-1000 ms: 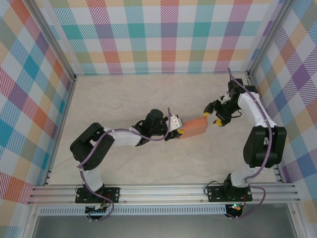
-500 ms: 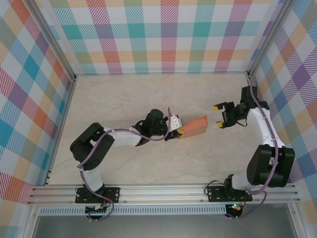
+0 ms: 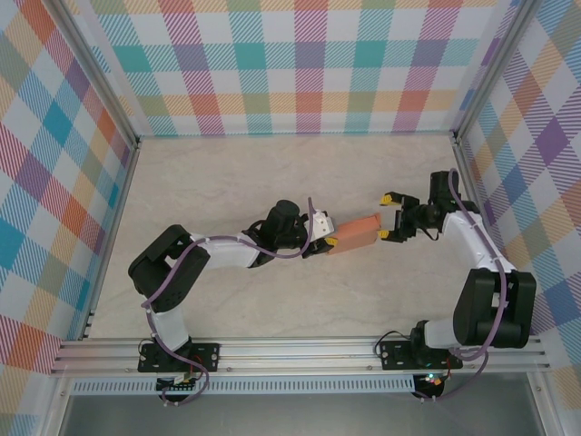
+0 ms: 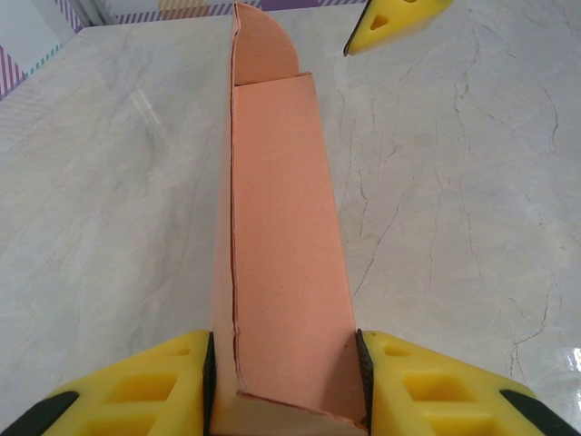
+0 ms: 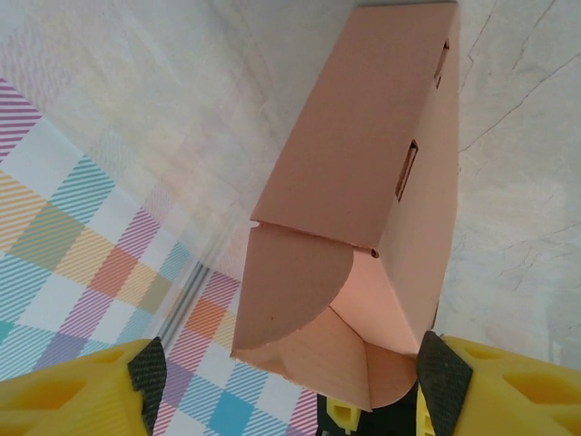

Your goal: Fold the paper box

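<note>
Salmon-orange paper box (image 3: 356, 232) is clamped by the left end effector (image 4: 286, 386). The right end effector (image 3: 387, 216) is open at its flap end.

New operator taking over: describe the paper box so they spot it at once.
On the pale marble-look table, look near its middle. The paper box is a salmon-orange cardboard carton, one end clamped in the left pincer, its rounded flap end facing the open right pincer. Its plain orange stands out from the yellow fingertips.
</note>
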### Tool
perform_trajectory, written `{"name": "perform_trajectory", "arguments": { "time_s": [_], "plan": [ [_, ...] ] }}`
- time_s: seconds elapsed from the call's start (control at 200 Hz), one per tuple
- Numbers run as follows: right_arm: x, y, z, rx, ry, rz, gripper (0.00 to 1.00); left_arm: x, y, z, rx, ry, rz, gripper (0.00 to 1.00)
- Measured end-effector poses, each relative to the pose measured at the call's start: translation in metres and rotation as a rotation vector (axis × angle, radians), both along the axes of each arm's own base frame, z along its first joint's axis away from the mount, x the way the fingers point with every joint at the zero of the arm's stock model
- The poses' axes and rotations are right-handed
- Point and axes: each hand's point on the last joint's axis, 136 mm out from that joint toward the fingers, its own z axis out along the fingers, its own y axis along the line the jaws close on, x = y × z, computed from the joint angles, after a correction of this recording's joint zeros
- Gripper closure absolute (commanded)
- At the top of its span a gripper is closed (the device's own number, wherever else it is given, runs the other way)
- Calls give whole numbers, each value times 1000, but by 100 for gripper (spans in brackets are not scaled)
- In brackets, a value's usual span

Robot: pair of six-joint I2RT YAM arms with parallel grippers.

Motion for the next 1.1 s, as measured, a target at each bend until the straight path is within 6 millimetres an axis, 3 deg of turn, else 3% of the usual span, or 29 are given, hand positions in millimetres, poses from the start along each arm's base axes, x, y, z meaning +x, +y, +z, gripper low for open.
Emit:
{"name": "perform_trajectory", "arguments": {
  "time_s": [0.17, 0.2, 0.24, 0.305, 0.49, 0.615, 0.76, 0.93, 1.1],
  "plan": [
    [1, -3, -4, -23, 23, 10, 25, 0, 0, 0, 0, 0, 1, 68],
    [1, -4, -2, -34, 23, 15, 21, 0, 0, 0, 1, 0, 1, 68],
    [1, -6, 2, -50, 16, 25, 8, 0, 0, 0, 1, -1, 1, 68],
    [-1, -7, 10, -77, -3, 49, 0, 0, 0, 0, 2, -2, 0, 68],
    [-12, 1, 20, -137, -52, 141, 0, 0, 0, 0, 3, -4, 0, 68],
    [-14, 14, 12, -152, -88, 189, 9, 0, 0, 0, 3, -4, 1, 68],
    [-5, 11, 0, -234, -145, 211, 20, 0, 0, 0, 2, -3, 3, 68],
    [-1, 5, -18, -284, -182, 208, 45, 1, 0, 0, -6, 14, 14, 68],
    [1, 2, -27, -303, -246, 193, 53, 1, -2, 0, -14, 18, 16, 68]
  ]
}}
